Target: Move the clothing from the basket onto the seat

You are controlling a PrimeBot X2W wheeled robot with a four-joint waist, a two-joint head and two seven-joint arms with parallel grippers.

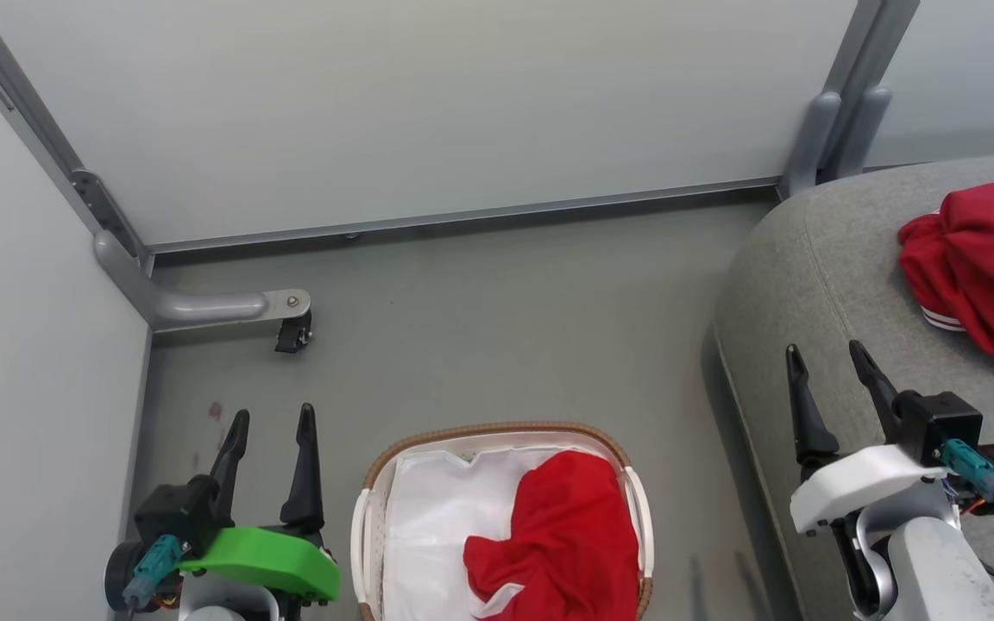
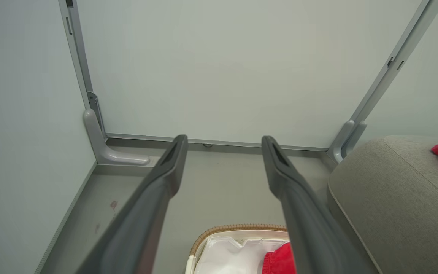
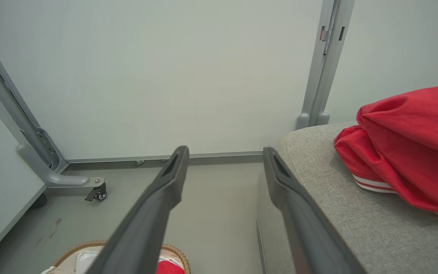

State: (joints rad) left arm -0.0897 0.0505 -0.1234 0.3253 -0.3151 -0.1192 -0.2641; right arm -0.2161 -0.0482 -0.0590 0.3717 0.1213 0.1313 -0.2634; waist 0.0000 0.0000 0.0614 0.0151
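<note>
While one red garment (image 1: 562, 526) lay in the basket (image 1: 497, 429), heaped against its right wall over the white liner (image 1: 432, 509), the striped garment (image 1: 984, 259) was already on the seat (image 1: 808, 259), bunched well back from the rounded corner; the task was judged about half done. The left hand (image 1: 273, 412) hung just left of the basket, fingers spread apart and holding nothing. The right hand (image 1: 826, 348) hung over the seat's near edge, likewise parted and empty. Both pointed toward the far wall panel (image 1: 419, 112), so the red garment lay behind the fingertips and inboard: right of the left hand, left of the right hand. Its long axis ran roughly front to back, parallel to the fingers, and its near end passed out of the head view. Although the heap sat in the basket's right half, the left hand appeared slightly better placed, yet neither was clearly nearer. Either hand would probably have to draw back, tip downward and enter from above, since the woven rim and a handle (image 1: 639, 517) stood between hand and cloth. The loose liner risked being pinched with the garment. A strip of floor (image 1: 678, 362) separated basket from seat; a caster (image 1: 293, 332) stood well apart, beyond the left hand.
</note>
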